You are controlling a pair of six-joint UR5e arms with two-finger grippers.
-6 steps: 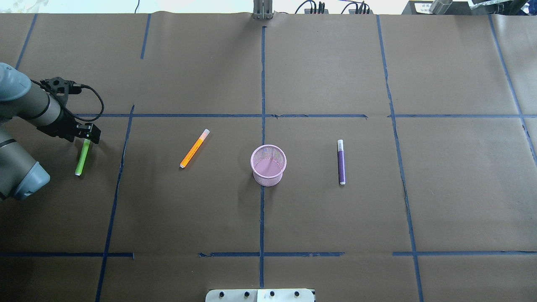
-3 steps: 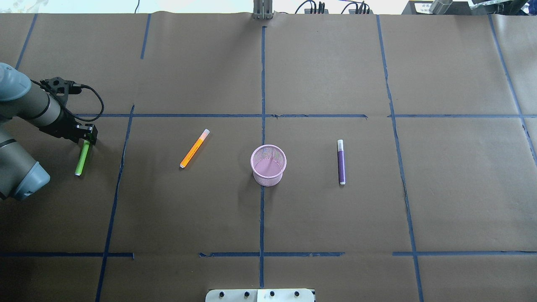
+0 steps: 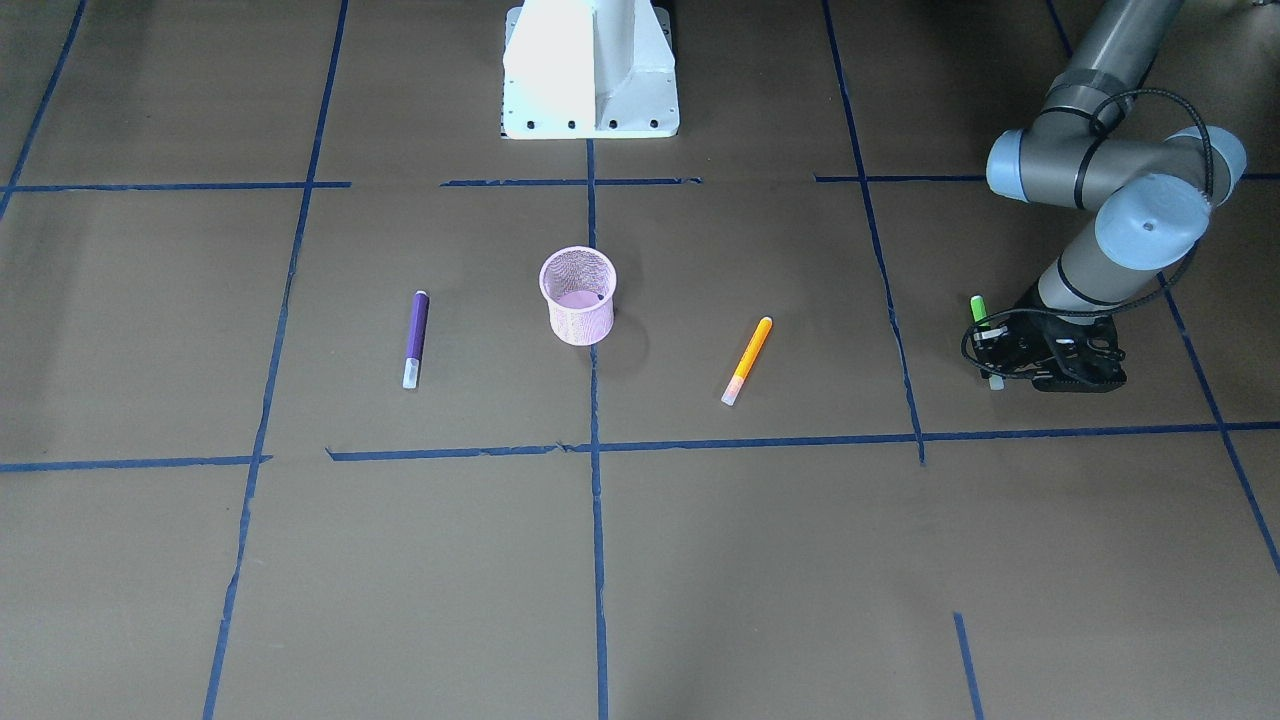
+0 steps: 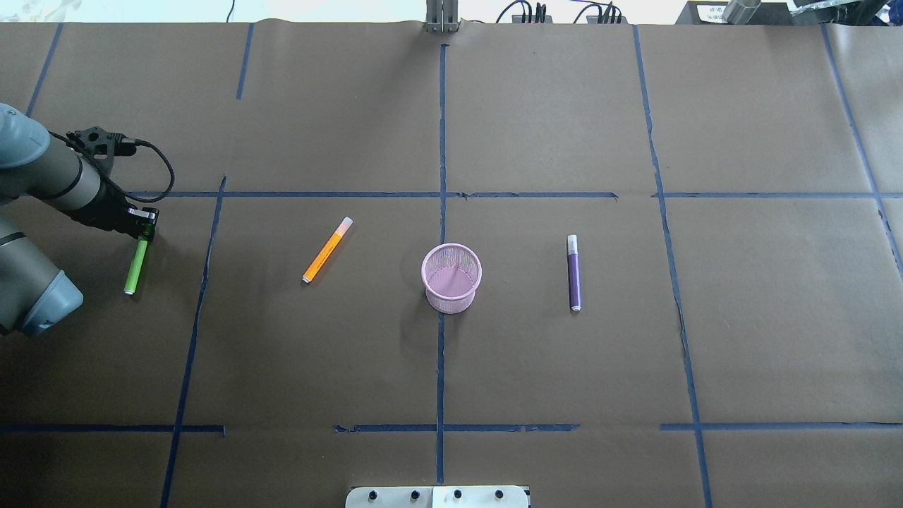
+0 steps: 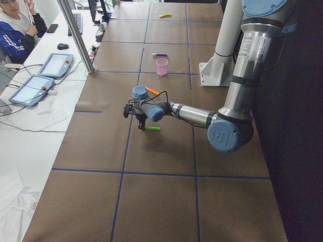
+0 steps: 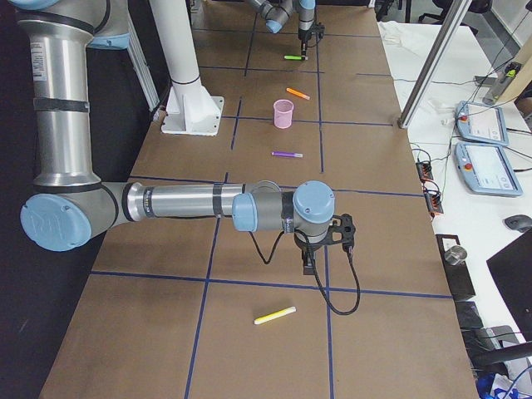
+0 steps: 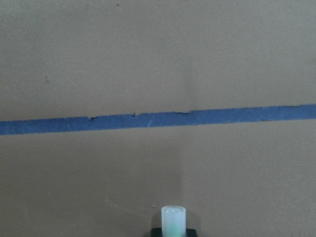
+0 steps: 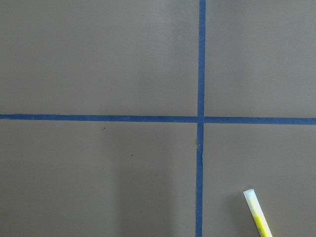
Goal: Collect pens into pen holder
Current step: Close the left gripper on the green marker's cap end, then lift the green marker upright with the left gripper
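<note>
The pink mesh pen holder (image 4: 451, 278) stands upright mid-table with nothing in it. An orange pen (image 4: 326, 250) lies to its left and a purple pen (image 4: 573, 273) to its right, both flat on the paper. At the far left lies a green pen (image 4: 135, 269). My left gripper (image 4: 144, 220) is low over its pale cap end (image 7: 174, 219), closed on it, with a finger on each side. In the front-facing view the gripper (image 3: 995, 350) covers most of that pen (image 3: 978, 307). My right gripper (image 6: 308, 268) hangs over the table's right end; I cannot tell its state.
A yellow pen (image 6: 275, 315) lies near the right gripper and shows in the right wrist view (image 8: 257, 213). The white robot base (image 3: 590, 70) stands at the table's near edge. A person (image 5: 20, 30) and control tablets (image 5: 43, 80) are at a side bench past a metal post (image 5: 75, 35).
My left gripper has closed on the green pen's cap end. The pens and holder have not moved.
</note>
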